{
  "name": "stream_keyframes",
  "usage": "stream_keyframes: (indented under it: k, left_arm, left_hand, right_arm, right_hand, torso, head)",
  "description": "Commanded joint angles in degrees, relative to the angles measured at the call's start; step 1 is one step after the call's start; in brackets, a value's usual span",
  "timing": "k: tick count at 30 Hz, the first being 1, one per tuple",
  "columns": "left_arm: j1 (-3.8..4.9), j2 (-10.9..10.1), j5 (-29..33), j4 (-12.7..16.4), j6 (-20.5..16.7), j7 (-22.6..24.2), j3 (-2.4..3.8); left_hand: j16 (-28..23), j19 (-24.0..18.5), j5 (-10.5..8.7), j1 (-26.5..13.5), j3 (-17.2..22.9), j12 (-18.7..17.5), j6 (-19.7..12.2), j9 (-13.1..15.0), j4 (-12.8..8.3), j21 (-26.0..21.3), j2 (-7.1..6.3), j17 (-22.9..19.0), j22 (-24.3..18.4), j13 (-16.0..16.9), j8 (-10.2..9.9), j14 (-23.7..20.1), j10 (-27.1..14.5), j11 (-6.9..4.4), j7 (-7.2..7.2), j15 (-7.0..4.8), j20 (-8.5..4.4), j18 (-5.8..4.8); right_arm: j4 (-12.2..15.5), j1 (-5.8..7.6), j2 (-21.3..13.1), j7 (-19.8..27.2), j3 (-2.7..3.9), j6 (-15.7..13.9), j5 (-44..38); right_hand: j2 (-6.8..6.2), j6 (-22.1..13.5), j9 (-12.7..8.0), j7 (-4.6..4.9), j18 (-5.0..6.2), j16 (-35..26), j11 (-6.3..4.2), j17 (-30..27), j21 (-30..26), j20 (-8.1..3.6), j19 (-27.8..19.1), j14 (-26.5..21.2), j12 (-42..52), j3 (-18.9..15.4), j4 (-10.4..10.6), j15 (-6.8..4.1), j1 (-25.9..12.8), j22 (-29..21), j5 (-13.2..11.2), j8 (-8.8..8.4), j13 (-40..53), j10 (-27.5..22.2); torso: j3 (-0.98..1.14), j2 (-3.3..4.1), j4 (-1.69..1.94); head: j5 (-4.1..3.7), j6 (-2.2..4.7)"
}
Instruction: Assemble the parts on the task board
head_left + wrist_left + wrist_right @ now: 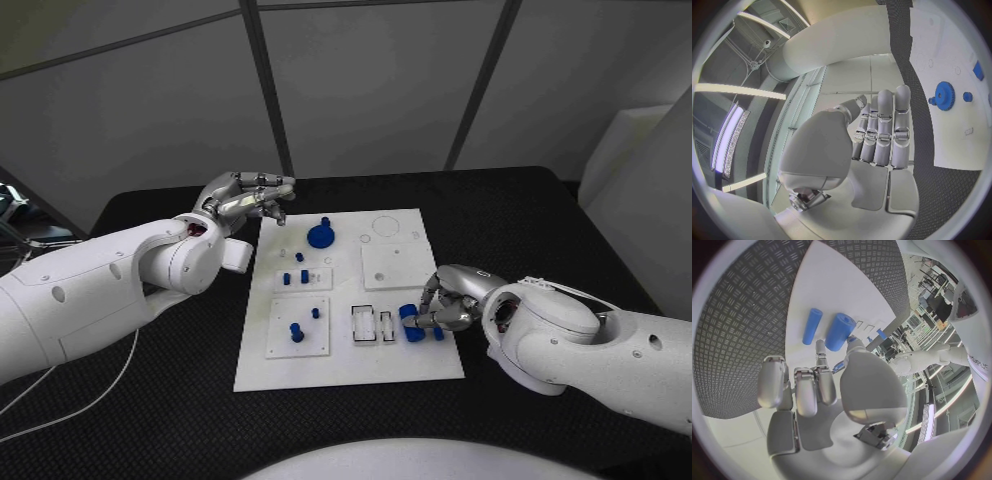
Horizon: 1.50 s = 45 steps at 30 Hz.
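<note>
Head view: white task board point(346, 365) on black counter point(144, 400), grey wall panels behind; left hand point(245, 198) raised off board's far-left corner, fingers curled together, holding nothing. Right hand point(444, 300) at board's right edge, touching blue parts point(411, 323).
Left wrist view: blue gear point(944, 95) on board.
Right wrist view: fingers point(820, 352) touching thick blue cylinder point(839, 331); grip unclear.

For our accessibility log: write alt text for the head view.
A white task board lies mid-table with small blue parts on it; the right hand is at two blue cylinders near its right edge. The left hand hovers, fingers curled, by the board's far left corner, near a blue gear.
</note>
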Motion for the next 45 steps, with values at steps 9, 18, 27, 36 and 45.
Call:
stream_keyframes:
  k: [9, 18, 27, 36, 45]
  left_arm:
    - [0.09, -0.18, 0.18, 0.2, 0.47, 0.16, 0.06]
    - [0.09, -0.27, 0.18, 0.25, 0.39, 0.21, 0.06]
    - [0.09, -0.3, 0.18, 0.21, 0.41, 0.22, 0.06]
    - [0.08, -0.11, 0.18, 0.09, 0.46, 0.2, 0.06]
    - [0.09, 0.05, 0.18, 0.12, 0.56, 0.12, 0.06]
  left_hand:
    - [0.18, -0.34, 0.28, 0.27, -0.31, 0.19, -0.46, 0.05, -0.15, -0.27, 0.06, -0.09, -0.05, 0.06, 0.14, -0.56, -0.51, -0.01, -0.04, -0.01, 0.19, 0.61]
    - [0.18, -0.34, 0.28, 0.27, -0.31, 0.19, -0.46, 0.05, -0.15, -0.27, 0.06, -0.09, -0.05, 0.06, 0.14, -0.56, -0.51, -0.01, -0.04, -0.01, 0.19, 0.61]
    - [0.2, -0.35, 0.28, 0.25, -0.32, 0.23, -0.5, 0.05, -0.14, -0.28, 0.07, -0.11, -0.06, 0.06, 0.17, -0.56, -0.55, -0.01, -0.04, 0.0, 0.2, 0.61]
    - [0.23, -0.35, 0.29, 0.22, -0.35, 0.29, -0.55, 0.05, -0.11, -0.29, 0.09, -0.14, -0.07, 0.07, 0.21, -0.58, -0.61, 0.0, -0.04, 0.0, 0.21, 0.61]
    - [0.23, -0.35, 0.29, 0.22, -0.35, 0.29, -0.55, 0.05, -0.11, -0.29, 0.09, -0.14, -0.07, 0.07, 0.21, -0.58, -0.61, 0.0, -0.04, 0.0, 0.21, 0.61]
  right_arm:
    - [-1.22, -1.43, 1.83, -2.01, -0.03, 4.87, -3.44]
    - [-1.0, -2.28, 2.35, -2.06, -0.03, 1.02, -4.06]
    - [0.4, -2.4, 1.85, -0.56, -0.01, -8.69, -3.7]
    - [2.57, -2.39, 2.12, 3.06, 0.03, -17.56, -0.26]
    - [1.59, -2.37, 4.72, 3.91, 0.05, -15.29, 2.99]
  right_hand:
    - [0.91, -0.05, 0.44, -0.3, -0.92, 0.35, -0.14, 14.77, 0.38, -0.03, 0.22, 5.91, 0.12, -0.24, -0.06, -0.04, 0.14, 0.1, 0.33, 0.78, 7.74, 2.13]
    - [2.24, 0.16, 1.4, -0.61, -0.97, 0.46, -0.42, 15.04, 0.56, -0.22, 0.36, 5.96, 0.75, 0.03, -0.2, -0.27, 1.52, 0.39, 1.45, 1.75, 8.73, 2.62]
    - [3.45, 0.58, 2.54, -1.03, -1.08, 0.47, -0.8, 15.07, 0.94, -0.51, 0.71, 5.97, 1.28, 0.04, -0.25, -0.59, 3.29, 0.98, 4.06, 2.84, 9.61, 3.09]
    - [3.87, 1.07, 3.08, -1.3, -1.17, 0.47, -1.04, 15.07, 1.2, -0.66, 0.97, 5.97, 1.71, -0.33, -0.11, -0.77, 3.16, 1.37, 4.94, 3.32, 10.21, 3.45]
    - [4.2, 1.2, 3.3, -1.39, -1.18, 0.47, -1.13, 15.07, 1.25, -0.75, 1.02, 5.97, 1.69, -0.57, -0.02, -0.86, 2.75, 1.44, 4.99, 3.43, 10.23, 3.48]
  torso:
    - [-0.02, -0.07, 0.0]
    - [0.01, -0.07, -0.06]
    - [-0.04, -0.14, -0.1]
    - [-0.08, -0.1, 0.03]
    - [-0.09, -0.06, 0.15]
  head:
    - [0.18, -0.18]
    - [0.36, 0.07]
    - [0.52, 0.1]
    - [0.43, 0.41]
    - [0.74, 0.41]
